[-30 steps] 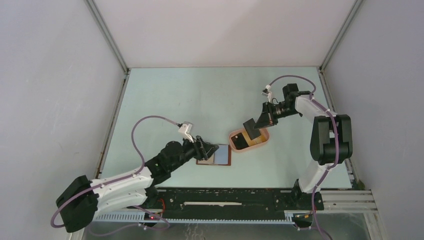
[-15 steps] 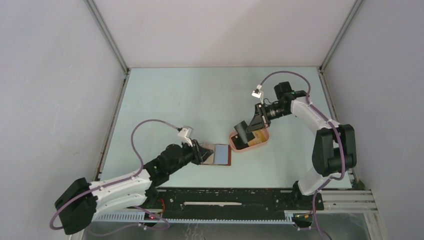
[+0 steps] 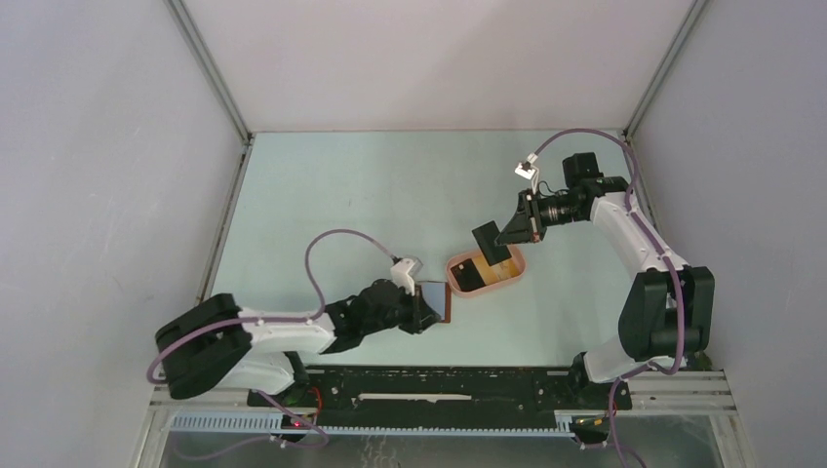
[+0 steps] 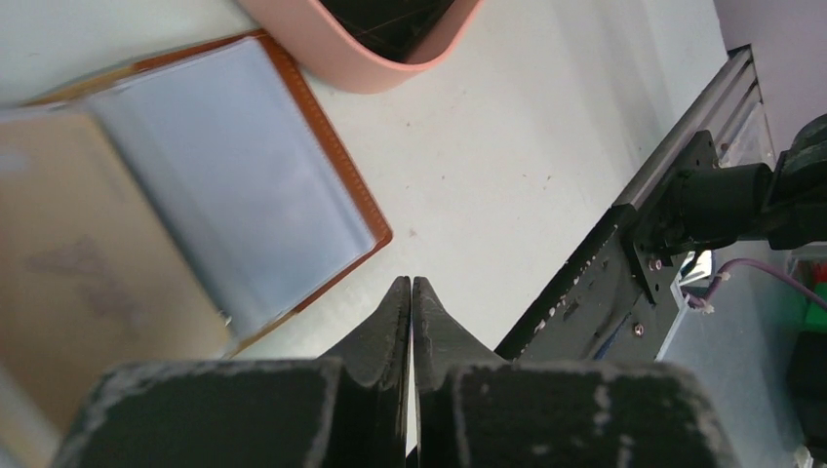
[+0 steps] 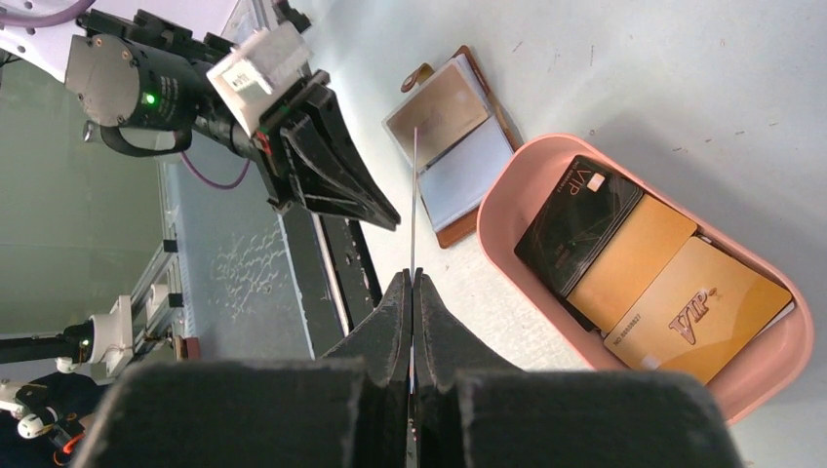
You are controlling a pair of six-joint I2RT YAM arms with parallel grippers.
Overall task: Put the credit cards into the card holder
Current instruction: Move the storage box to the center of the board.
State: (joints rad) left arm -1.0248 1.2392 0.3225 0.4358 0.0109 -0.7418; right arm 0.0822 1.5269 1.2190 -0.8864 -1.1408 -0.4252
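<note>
The card holder (image 4: 210, 185) lies open on the table, brown rim and grey-blue pockets up; it also shows as the card holder (image 3: 439, 298) and the card holder (image 5: 456, 146). My left gripper (image 4: 411, 285) is shut and empty, low beside the holder's near corner, seen from above as the left gripper (image 3: 423, 315). My right gripper (image 5: 412, 280) is shut on a black credit card (image 3: 488, 241), edge-on in its wrist view, held above the pink tray (image 3: 514, 274). More credit cards lie in the tray: a black one (image 5: 575, 224) and two tan-yellow ones (image 5: 634, 258).
The pink tray (image 5: 507, 180) sits just right of the card holder. The black base rail (image 3: 439, 385) runs along the near table edge, close behind the left gripper, and shows as the rail (image 4: 624, 253). The cell's walls close in both sides.
The left gripper closed and slid right along the holder's near side, the arm stretching low across the table. The right gripper, still on the black card, swung left, then back right over the tray.
</note>
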